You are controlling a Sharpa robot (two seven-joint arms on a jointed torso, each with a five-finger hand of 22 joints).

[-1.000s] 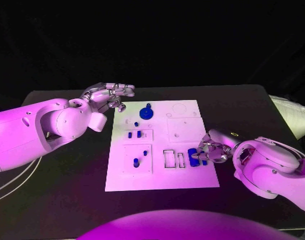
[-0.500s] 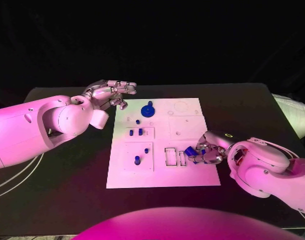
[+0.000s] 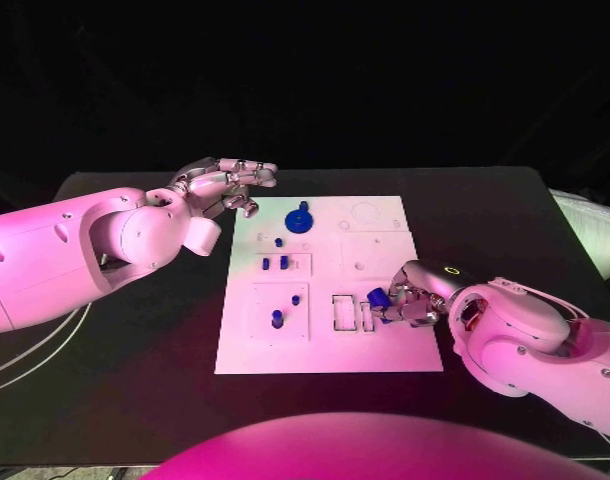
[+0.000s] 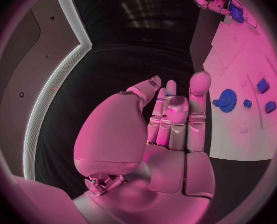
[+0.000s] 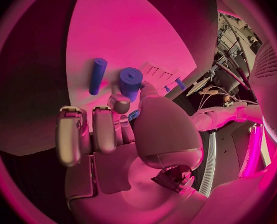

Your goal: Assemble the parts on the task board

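- Black table [image 3: 132,370] fills mid-frame, white task board [image 3: 327,345] at centre
- Left hand [image 3: 223,187], upper left of the frame, fingers curled on nothing
- Right hand [image 3: 409,300], right of centre, pinches a blue part [image 3: 377,297] beside the board's lower slots; a tilted part could jam there

Black table [image 3: 132,330] against dark backdrop, pale sack [image 3: 608,235] beside.

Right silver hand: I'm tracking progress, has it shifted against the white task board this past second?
Yes. The right silver hand moved inward from the white task board's right edge.
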